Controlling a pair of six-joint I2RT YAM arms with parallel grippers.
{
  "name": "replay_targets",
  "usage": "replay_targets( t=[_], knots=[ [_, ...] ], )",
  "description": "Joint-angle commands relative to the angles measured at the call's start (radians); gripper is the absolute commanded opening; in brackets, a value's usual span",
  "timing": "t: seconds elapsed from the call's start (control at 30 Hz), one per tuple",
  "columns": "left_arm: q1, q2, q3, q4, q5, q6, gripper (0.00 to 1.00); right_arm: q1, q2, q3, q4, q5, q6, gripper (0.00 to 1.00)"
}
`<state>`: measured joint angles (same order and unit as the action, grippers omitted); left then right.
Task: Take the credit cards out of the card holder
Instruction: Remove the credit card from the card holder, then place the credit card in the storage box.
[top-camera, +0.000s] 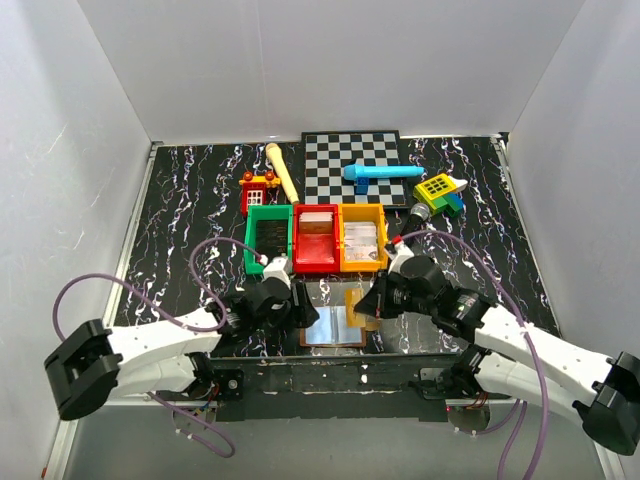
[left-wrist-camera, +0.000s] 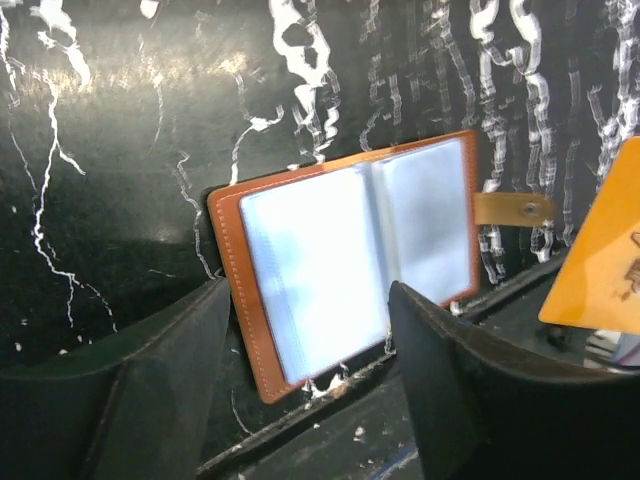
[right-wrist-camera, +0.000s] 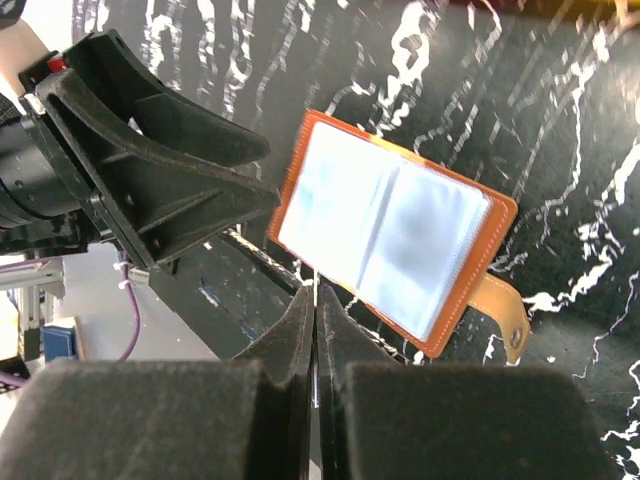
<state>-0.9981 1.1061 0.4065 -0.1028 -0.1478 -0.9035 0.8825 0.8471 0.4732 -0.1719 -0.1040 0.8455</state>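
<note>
The brown card holder (top-camera: 335, 325) lies open on the black marbled table by its near edge, pale blue-grey panels up, strap tab to the right. It shows in the left wrist view (left-wrist-camera: 350, 260) and the right wrist view (right-wrist-camera: 390, 235). My left gripper (top-camera: 303, 314) (left-wrist-camera: 310, 300) is open, its fingers on either side of the holder's near left corner, not touching it. My right gripper (top-camera: 372, 300) (right-wrist-camera: 316, 295) is shut on an orange card (top-camera: 357, 303) (left-wrist-camera: 600, 270), held just right of the holder; its broad face shows in the left wrist view and from above.
A green bin (top-camera: 268, 238), a red bin (top-camera: 316, 238) and an orange bin (top-camera: 362, 238) stand in a row behind the holder. Further back are a chessboard (top-camera: 360, 165), a blue toy (top-camera: 380, 173), a wooden stick (top-camera: 282, 170) and small toys (top-camera: 438, 190).
</note>
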Motion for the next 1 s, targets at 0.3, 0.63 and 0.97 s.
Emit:
replay_targets(
  t=[0.3,0.63,0.97],
  knots=[
    [0.001,-0.579,-0.027,0.096,0.112,0.264,0.73,-0.002,0.135,0.370,-0.183,-0.477,-0.411,0.01],
    [0.009,-0.622,-0.057,0.290,0.453,0.330,0.73,0.006,0.178,0.406,-0.110,-0.717,-0.425,0.01],
    [0.010,-0.512,-0.040,0.391,0.593,0.331,0.37,0.026,0.190,0.441,-0.138,-0.727,-0.444,0.01]
  ],
)
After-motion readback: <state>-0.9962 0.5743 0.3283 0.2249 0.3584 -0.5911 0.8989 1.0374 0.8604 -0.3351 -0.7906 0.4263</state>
